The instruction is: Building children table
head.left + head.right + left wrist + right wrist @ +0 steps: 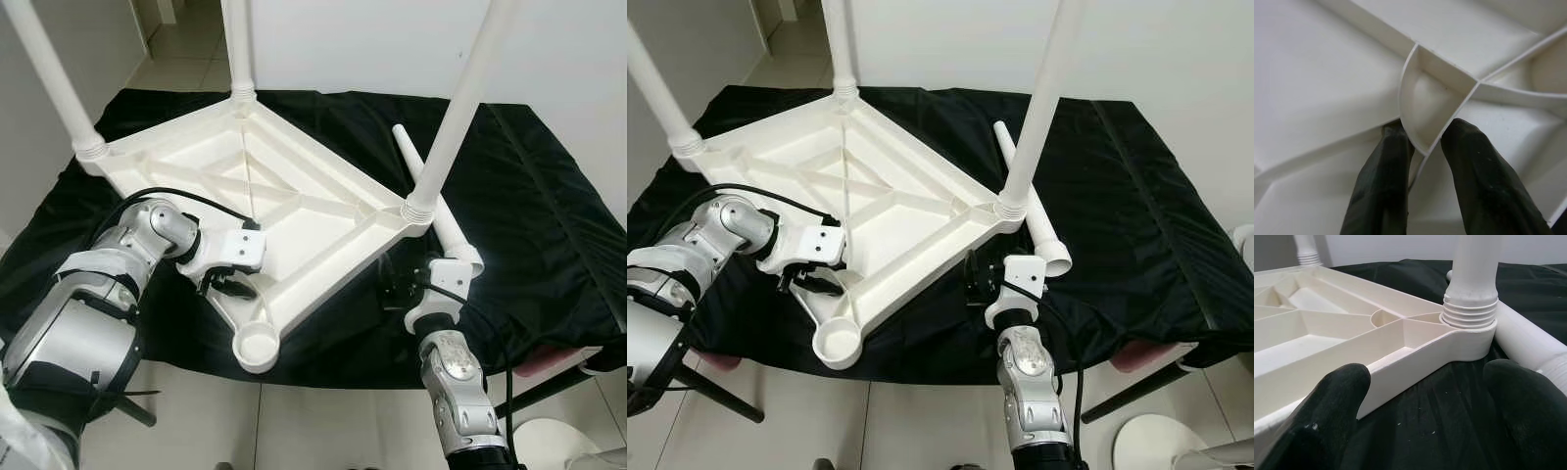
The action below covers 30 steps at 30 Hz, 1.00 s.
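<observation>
- step in hand: three legs are standing screwed into the upturned white tabletop (265, 196); the corner socket (257, 345) nearest the robot is standing empty, so the fourth leg is judged outstanding.
- the tabletop is lying underside up on the black-draped surface (549, 225).
- the loose leg (431, 201) is lying on the cloth just beside the tabletop's right corner.
- left claw (1422, 147) is gripping a thin rib of the tabletop near the empty socket, fingers closed on either side of it.
- right claw (1425, 387) is hovering open, just short of the tabletop's right corner and the loose leg.
- next move, judged: the right claw is needing to close on the loose leg and bring it to the empty socket, thread end first.
- materials: smooth moulded plastic, ribbed underside, tapered round legs with threaded collars; slightly glossy, wrinkled cloth.
</observation>
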Motion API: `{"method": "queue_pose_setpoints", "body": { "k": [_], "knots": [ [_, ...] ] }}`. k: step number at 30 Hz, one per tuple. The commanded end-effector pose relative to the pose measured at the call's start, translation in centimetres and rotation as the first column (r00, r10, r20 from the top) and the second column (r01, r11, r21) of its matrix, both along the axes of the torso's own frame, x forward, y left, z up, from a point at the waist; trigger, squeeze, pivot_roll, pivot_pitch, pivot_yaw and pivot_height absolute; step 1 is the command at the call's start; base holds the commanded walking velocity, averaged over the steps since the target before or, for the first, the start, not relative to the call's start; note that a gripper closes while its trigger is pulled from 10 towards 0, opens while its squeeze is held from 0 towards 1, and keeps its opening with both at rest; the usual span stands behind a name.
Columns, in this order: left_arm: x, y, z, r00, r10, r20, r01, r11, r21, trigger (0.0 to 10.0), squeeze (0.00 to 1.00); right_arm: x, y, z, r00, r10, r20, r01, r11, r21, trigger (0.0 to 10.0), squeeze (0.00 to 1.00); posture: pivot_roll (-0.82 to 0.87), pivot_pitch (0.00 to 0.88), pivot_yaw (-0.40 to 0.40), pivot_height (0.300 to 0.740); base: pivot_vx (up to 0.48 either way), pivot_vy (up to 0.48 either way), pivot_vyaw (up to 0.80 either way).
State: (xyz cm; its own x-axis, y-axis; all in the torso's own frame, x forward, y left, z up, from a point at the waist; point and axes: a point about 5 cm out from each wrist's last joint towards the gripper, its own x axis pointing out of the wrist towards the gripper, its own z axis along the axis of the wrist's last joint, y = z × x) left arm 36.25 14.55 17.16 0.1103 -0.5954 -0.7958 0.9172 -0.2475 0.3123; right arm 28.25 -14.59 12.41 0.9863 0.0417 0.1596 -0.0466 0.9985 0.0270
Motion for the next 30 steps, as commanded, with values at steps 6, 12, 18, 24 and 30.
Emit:
{"method": "queue_pose_setpoints", "body": {
  "k": [6,12,18,24,30],
  "knots": [
    [-0.8,0.4,-1.9,0.996,0.027,-0.082,-0.031,0.998,-0.05,0.0,0.0,-0.2,0.1,-0.2,1.0,-0.004,-0.015,0.004,1.0,-0.004,10.0,0.0,-0.04,0.095,0.047,0.74,0.0,0.0,0.0],
    [0.0,0.0,-1.5,0.993,0.118,-0.01,-0.118,0.983,-0.141,0.0,0.0,-0.2,0.1,-0.2,1.0,-0.008,-0.014,0.008,1.0,-0.001,10.0,0.0,-0.04,0.095,0.044,0.74,0.0,0.0,0.0],
    [1.2,0.1,-0.9,0.949,0.303,0.088,-0.273,0.928,-0.255,0.0,0.0,0.0,0.2,-0.1,1.0,-0.008,-0.012,0.008,1.0,0.003,10.0,0.0,-0.04,0.094,0.039,0.74,0.0,0.0,0.0],
    [2.2,0.7,-0.5,0.877,0.446,0.179,-0.382,0.872,-0.306,0.0,0.0,0.0,0.3,0.0,1.0,-0.009,-0.011,0.009,1.0,0.004,10.0,0.0,-0.04,0.094,0.038,0.74,0.0,0.0,0.0],
    [2.5,0.4,0.2,0.853,0.484,0.198,-0.385,0.837,-0.389,2.5,0.0,0.1,0.4,0.1,1.0,-0.01,-0.008,0.01,1.0,0.009,10.0,0.0,-0.04,0.094,0.039,0.74,0.0,0.0,0.0]
  ]
}}
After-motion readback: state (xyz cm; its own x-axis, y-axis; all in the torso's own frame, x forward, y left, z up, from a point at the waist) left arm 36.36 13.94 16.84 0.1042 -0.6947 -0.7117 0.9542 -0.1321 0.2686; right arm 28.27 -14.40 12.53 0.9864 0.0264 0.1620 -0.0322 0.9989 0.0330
